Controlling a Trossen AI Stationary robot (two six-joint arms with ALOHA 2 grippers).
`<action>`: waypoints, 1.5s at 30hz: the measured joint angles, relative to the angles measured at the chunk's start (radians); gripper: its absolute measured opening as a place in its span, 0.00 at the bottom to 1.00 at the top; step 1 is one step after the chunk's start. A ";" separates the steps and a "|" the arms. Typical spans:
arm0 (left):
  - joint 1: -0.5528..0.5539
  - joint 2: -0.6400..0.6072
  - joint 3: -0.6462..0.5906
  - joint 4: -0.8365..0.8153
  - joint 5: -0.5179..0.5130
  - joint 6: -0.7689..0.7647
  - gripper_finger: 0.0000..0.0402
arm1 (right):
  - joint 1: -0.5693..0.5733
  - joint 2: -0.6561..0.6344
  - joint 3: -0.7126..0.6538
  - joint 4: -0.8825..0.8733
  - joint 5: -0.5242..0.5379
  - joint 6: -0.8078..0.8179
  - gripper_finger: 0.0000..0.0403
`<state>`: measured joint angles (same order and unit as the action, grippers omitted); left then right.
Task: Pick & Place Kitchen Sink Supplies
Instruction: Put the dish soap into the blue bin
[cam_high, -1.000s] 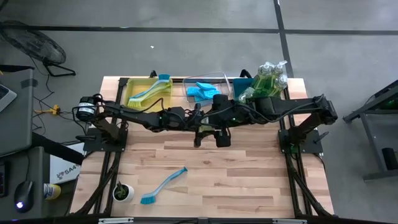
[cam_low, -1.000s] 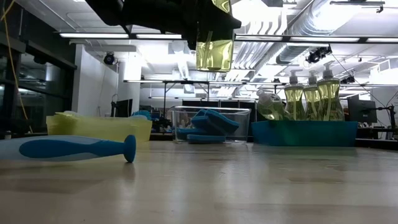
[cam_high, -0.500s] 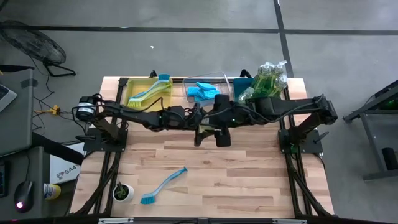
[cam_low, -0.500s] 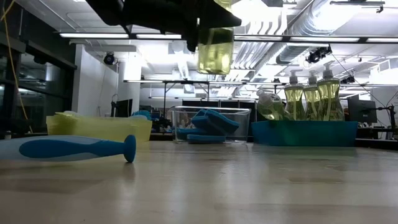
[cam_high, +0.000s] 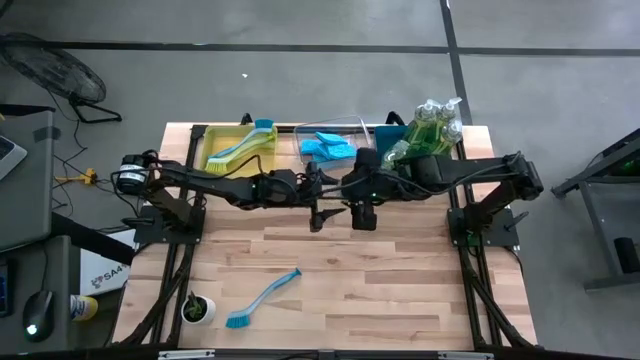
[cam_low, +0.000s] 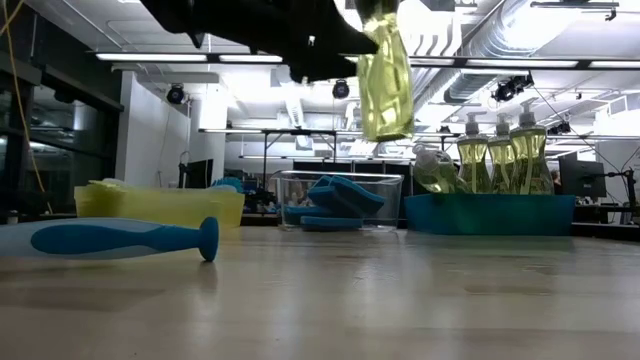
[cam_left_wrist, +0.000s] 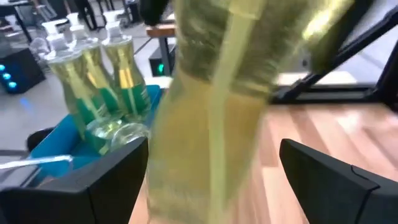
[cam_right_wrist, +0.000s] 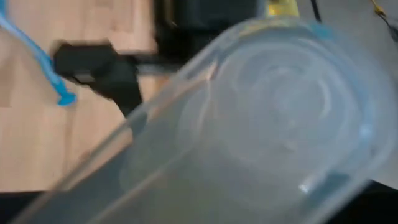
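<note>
Right gripper (cam_high: 362, 213) is clamped on a yellow-green soap bottle (cam_low: 385, 80), held tilted in the air above table (cam_high: 400, 290) centre. Left gripper (cam_high: 318, 216) sits just at its 9 o'clock, fingers spread, gripping nothing. Blue dish brush (cam_high: 262, 298) lies at 7 o'clock; teal bin (cam_low: 488, 214) with more soap bottles (cam_high: 432, 122) at 1 o'clock.

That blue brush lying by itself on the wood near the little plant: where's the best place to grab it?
Grip the blue brush at the middle of its slim handle, coming straight down from above with the tool's fingers across it. It lies flat and diagonal on the table, with bare wood on both sides there; the bristle head near the plant is bulkier.
</note>
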<state>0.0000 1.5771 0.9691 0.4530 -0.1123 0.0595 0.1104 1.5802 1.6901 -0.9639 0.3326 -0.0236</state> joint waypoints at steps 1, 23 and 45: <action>0.000 -0.008 0.000 -0.023 -0.011 0.004 0.89 | 0.000 -0.002 0.000 -0.013 0.016 0.009 0.66; -0.001 -0.068 -0.001 -0.219 -0.107 -0.037 0.89 | -0.471 -0.311 -0.286 0.095 0.209 0.087 0.66; -0.001 -0.067 -0.001 -0.225 -0.107 -0.065 0.89 | -0.879 -0.312 -0.652 0.572 -0.125 0.066 0.66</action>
<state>-0.0006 1.5098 0.9684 0.2283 -0.2195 -0.0059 -0.7685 1.2678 1.0378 -0.3920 0.2077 0.0425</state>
